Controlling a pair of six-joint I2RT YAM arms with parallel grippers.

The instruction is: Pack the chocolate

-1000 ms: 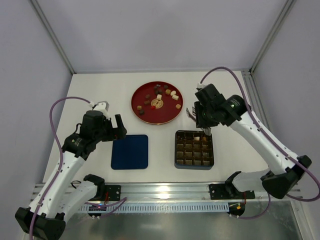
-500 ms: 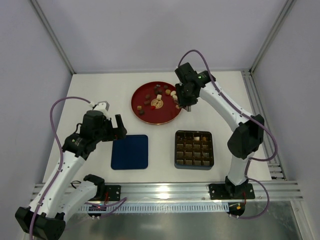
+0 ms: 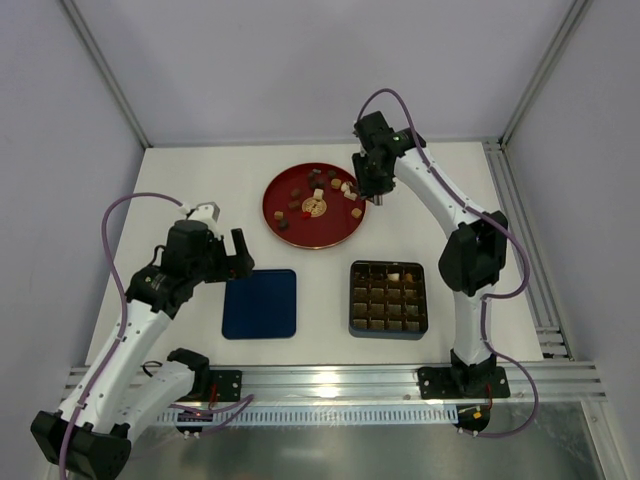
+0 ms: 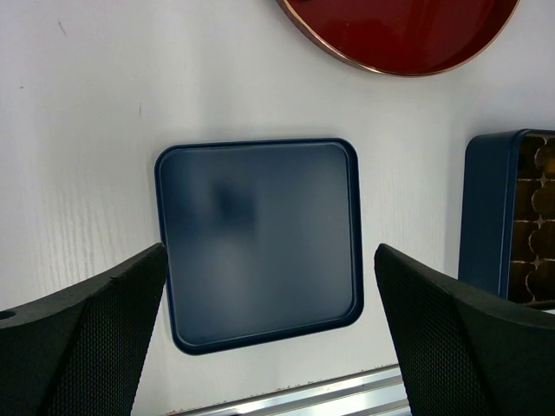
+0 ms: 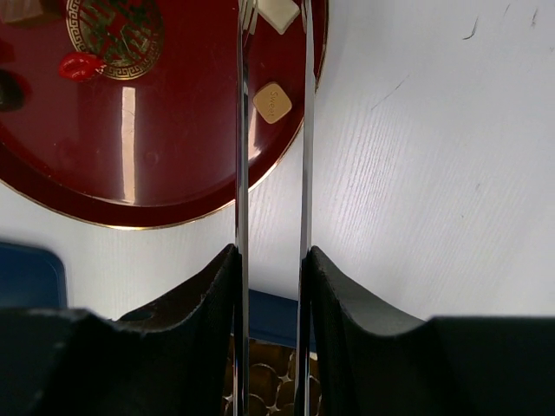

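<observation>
**Reaching over the red plate's rim, blades astride a cream bonbon**

The chocolate [image 3: 319, 194] is a scatter of tiny bites in dark brown, light brown and cream-white, some rounded and some squared. They lie loose on the red plate [image 3: 300, 232] at the far middle of the table [image 3: 200, 180]. A pale piece also shows in the far row of the brown gridded tray [image 3: 375, 300], which sits nearer the arms than the plate.

The right gripper [image 5: 274, 9] hangs over the plate's right edge, its two thin metal blades parallel with a narrow gap between them. From the wrist, a cream square [image 5: 279, 14] sits between the tips. A light-brown rounded square [image 5: 272, 102] lies on the plate, seen through the gap. Whether the tips touch the cream one cannot be told.

The left gripper [image 4: 269, 249] hovers spread wide above the dark-blue lid [image 4: 260, 199], holding nothing.
</observation>
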